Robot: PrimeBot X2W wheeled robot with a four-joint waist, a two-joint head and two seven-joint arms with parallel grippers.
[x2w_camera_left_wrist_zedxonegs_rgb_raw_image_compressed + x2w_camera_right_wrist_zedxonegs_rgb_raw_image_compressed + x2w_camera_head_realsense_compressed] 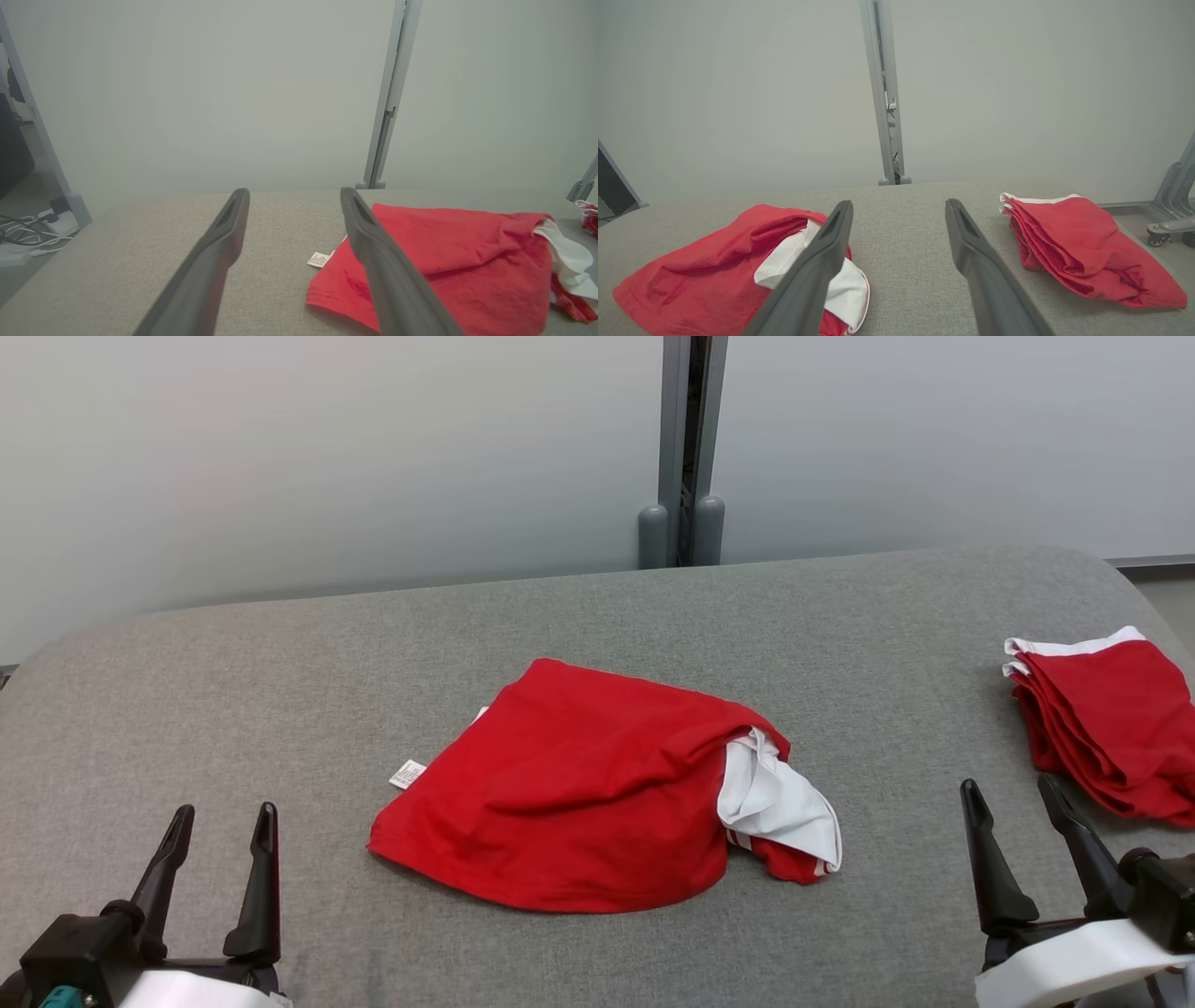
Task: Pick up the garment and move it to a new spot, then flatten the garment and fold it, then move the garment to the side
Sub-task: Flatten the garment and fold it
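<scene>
Left hand [226,810] is seen at the near left edge of the grey fabric-covered tabletop [280,663], its two dark fingers spread wide and empty. The right hand [1009,786] is held likewise at the near right, its fingers apart and gripping no cloth. Between the two, toward the middle of the tabletop, the garment [579,784] is laid in a crumpled red heap, well apart from both hands. Bare grey fabric is seen between each hand and the heap. A small white label [407,774] is shown at the garment's left edge. White fabric [775,803] is pushed out of its right end; whether this is a lining or a sleeve cannot be made out. Just beyond the right hand, a folded stack [1111,728] of red cloth with white edging is set near the tabletop's right rim. Behind everything, a grey post [686,448] is fixed between pale wall panels [280,457].
</scene>
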